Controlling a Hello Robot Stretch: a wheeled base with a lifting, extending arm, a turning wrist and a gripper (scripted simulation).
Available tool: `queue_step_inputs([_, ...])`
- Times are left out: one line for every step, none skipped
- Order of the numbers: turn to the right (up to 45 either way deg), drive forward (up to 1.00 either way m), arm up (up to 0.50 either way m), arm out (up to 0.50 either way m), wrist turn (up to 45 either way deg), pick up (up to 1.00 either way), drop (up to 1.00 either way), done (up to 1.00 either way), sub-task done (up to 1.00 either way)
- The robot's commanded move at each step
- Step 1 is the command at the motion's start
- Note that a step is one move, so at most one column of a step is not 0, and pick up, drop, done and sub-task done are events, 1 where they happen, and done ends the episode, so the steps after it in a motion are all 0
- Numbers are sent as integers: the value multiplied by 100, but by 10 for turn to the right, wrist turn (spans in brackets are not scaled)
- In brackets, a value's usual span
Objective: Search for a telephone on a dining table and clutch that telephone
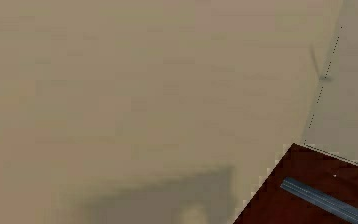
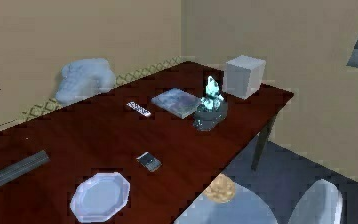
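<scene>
Arm side view, near: white octagonal plate (image 2: 97,195) at the near edge of the dark red wooden table (image 2: 87,140). Small dark flat slab (image 2: 149,161), likely the telephone, lies just beyond it with bare wood around. Farther: black-and-white bar (image 2: 139,108), grey flat box (image 2: 174,100), white cube (image 2: 243,76). Forward view: table corner against a plain beige wall (image 1: 137,90). Gripper state: cannot tell.

— Which way do we stand?
— Our front faces the wall (image 1: 137,90), close up.
— And our arm side?
— It looks out over the dining table (image 2: 77,135), which runs across us.
</scene>
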Motion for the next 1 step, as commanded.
queue_step_inputs([0, 0, 36, 0, 0, 0, 0, 0, 0])
